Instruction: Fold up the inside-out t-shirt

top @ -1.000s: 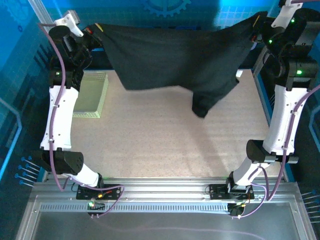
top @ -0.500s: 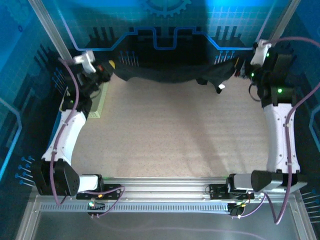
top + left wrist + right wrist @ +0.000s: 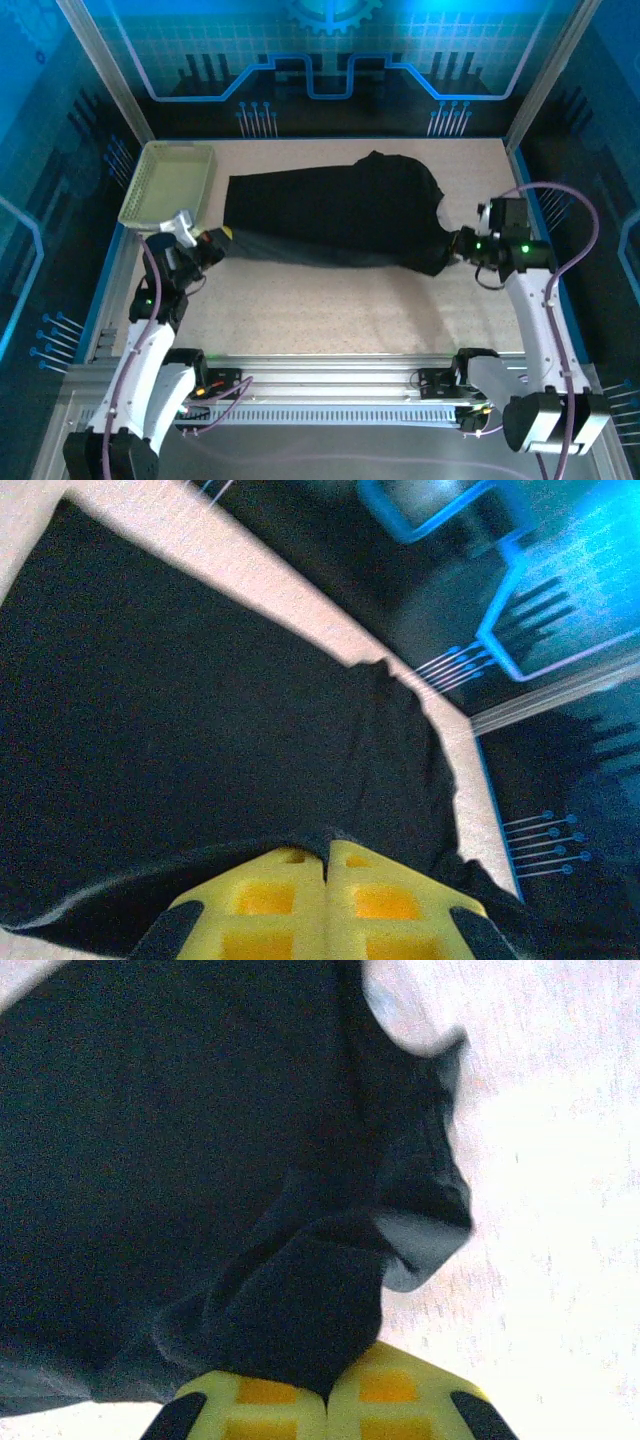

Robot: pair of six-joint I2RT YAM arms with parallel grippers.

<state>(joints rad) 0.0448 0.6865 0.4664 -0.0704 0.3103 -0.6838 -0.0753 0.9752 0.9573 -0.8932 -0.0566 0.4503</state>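
The inside-out t-shirt now lies only partly on the worktop, in its far half, just right of the mesh basket and apart from it, its near edge still held up in the air. A second ago it hung in the air, stretched between the two raised arms, and half a second ago it was a dark band over the far edge. Both arms have since come down and drawn it toward the near side. I judge the laying-out to be still under way and no fold yet begun.

Its long axis runs left to right across the worktop. The left end is a fairly straight edge, probably the hem. The right end narrows and rumples, with a curved cut-out in the right wrist view, so the shoulders likely point right.

The left jaws are closed on the shirt's near-left corner, the yellow pads pressed together with the cloth's edge pinched at their tips. The right jaws are closed on a bunched fistful at the near-right corner. That gathered cloth is the least flat part and may want smoothing before a clean fold
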